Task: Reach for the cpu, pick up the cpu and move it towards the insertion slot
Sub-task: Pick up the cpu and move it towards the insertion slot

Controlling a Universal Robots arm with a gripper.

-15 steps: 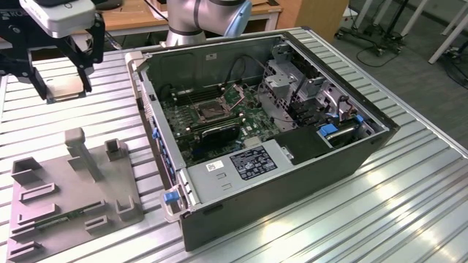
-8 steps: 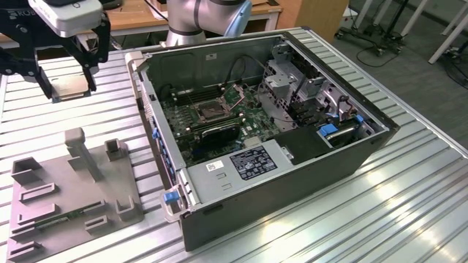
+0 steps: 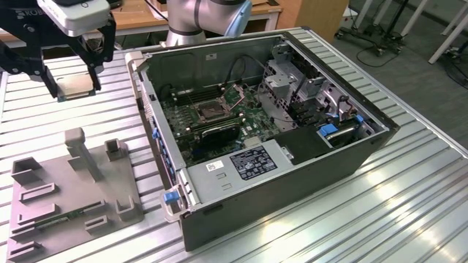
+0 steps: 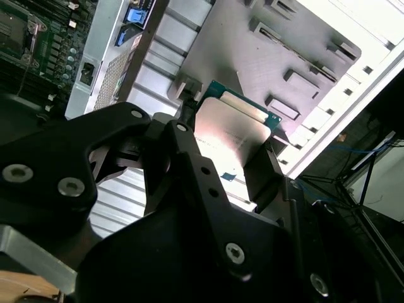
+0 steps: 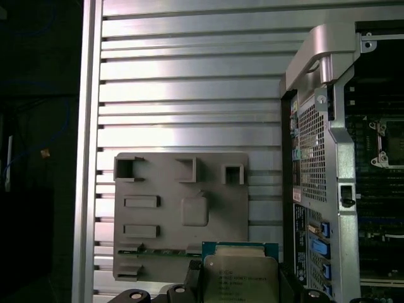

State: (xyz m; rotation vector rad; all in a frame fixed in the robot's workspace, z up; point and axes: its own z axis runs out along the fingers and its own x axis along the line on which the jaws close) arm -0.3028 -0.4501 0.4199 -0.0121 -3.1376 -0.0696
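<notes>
Currently the black two-fingered gripper (image 3: 74, 92) pinches the small square silvery-cream cpu (image 3: 75, 85) by its edges, held aloft in the exterior view's upper left. The dark, square, metal-framed insertion slot (image 3: 207, 112) lies rightward and lower, inside the open grey computer case (image 3: 292, 175).

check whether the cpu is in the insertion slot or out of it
Out. The gripper holds the cpu over the table, outside the computer case; the insertion slot lies inside it.

Looks like a robotics lab: a ribbed aluminium bench (image 3: 409, 181) carries an opened computer tower (image 3: 270, 137), wheeled stands (image 3: 363, 39) at one o'clock, a wooden desk (image 3: 139, 17) at twelve.
</notes>
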